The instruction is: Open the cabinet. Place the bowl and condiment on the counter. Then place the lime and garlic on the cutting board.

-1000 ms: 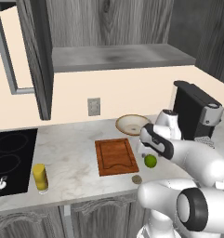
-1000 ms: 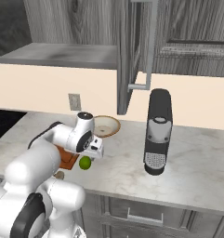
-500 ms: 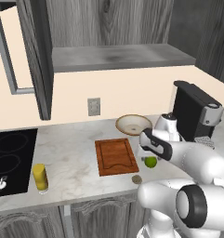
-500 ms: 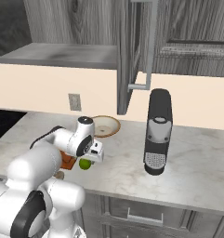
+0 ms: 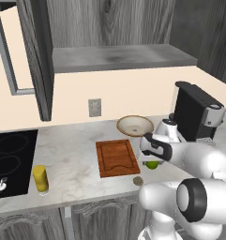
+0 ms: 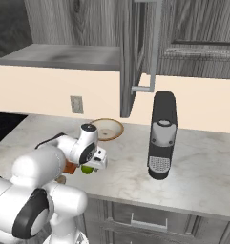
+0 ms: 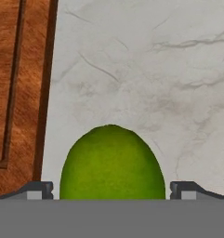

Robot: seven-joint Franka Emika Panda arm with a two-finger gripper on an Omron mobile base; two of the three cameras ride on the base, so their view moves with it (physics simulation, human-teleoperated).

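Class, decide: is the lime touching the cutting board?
Apart. In the hand view a strip of bare counter separates the lime from the cutting board.

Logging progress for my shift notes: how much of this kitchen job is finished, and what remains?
Done: the cabinet door stands open, and the bowl and condiment sit on the counter. In hand: the open pincer straddles the lime, which lies on the counter beside the board; not gripped yet. Left: lime and garlic both need to go onto the board.
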